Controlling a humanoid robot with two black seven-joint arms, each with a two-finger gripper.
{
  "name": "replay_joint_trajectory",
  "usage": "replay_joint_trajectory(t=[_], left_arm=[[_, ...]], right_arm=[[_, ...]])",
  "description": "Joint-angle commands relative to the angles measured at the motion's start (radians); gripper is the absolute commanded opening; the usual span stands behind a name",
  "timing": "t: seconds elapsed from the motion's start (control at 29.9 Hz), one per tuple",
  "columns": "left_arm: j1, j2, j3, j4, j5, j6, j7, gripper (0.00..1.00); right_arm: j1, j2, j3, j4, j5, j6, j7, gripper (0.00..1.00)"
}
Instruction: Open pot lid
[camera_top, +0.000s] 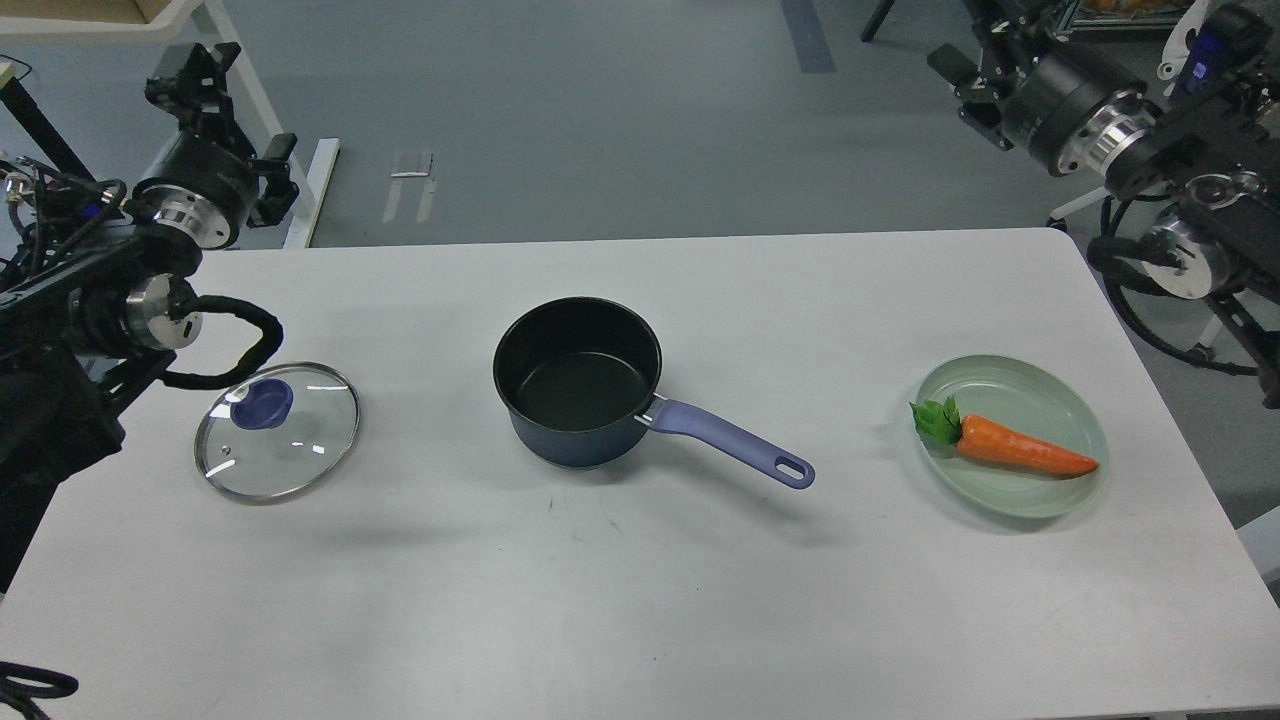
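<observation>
The dark pot (578, 378) stands open in the middle of the white table (640, 600), its purple handle (730, 441) pointing right and toward me. The glass lid (278, 430) with a purple knob (264, 401) lies flat on the table to the pot's left. My left gripper (193, 68) is raised high at the far left, above and behind the lid, holding nothing. My right gripper (962, 52) is raised at the top right, beyond the table's far edge, holding nothing. Both are roughly level, with their fingers open.
A pale green plate (1060, 392) with a toy carrot (1020, 452) on it sits at the right of the table. A white table leg (262, 120) stands behind my left arm, and a white chair base (1180, 150) stands at the far right.
</observation>
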Motion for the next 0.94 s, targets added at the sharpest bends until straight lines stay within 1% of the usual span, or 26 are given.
replay_joint_trajectory(t=[0.0,0.03,0.13,0.2,0.3,0.43,0.57,0.67,0.9], left_arm=[[0.015,-0.039,-0.046,0.001,-0.055,-0.027,0.001,0.99],[0.021,-0.039,-0.048,0.001,-0.075,-0.034,0.0,0.99],[0.044,-0.046,-0.05,0.001,-0.15,-0.075,0.0,0.99],[0.056,-0.053,-0.051,0.002,-0.171,-0.101,0.0,0.99],[0.082,-0.079,-0.085,0.004,-0.176,-0.112,-0.003,0.99],[0.109,-0.092,-0.129,0.004,-0.174,-0.123,0.001,0.99],[0.13,-0.09,-0.129,0.004,-0.174,-0.15,0.001,1.0],[0.132,-0.089,-0.131,0.004,-0.174,-0.143,-0.005,0.99],[0.135,-0.09,-0.129,0.004,-0.168,-0.133,-0.006,0.99]], right_arm=[[-0.007,0.019,0.034,-0.068,0.198,0.01,0.011,1.0],[-0.014,0.033,0.037,-0.079,0.256,0.013,0.024,1.0],[-0.054,0.093,0.052,-0.103,0.443,0.01,0.099,1.0],[-0.073,0.136,0.067,-0.148,0.525,0.01,0.124,1.0],[-0.108,0.202,0.112,-0.206,0.589,0.013,0.127,1.0],[-0.204,0.256,0.219,-0.22,0.612,0.025,0.121,1.0],[-0.248,0.273,0.253,-0.222,0.614,0.037,0.118,1.0],[-0.271,0.274,0.251,-0.208,0.614,0.037,0.129,1.0],[-0.289,0.268,0.268,-0.195,0.614,0.044,0.129,1.0]])
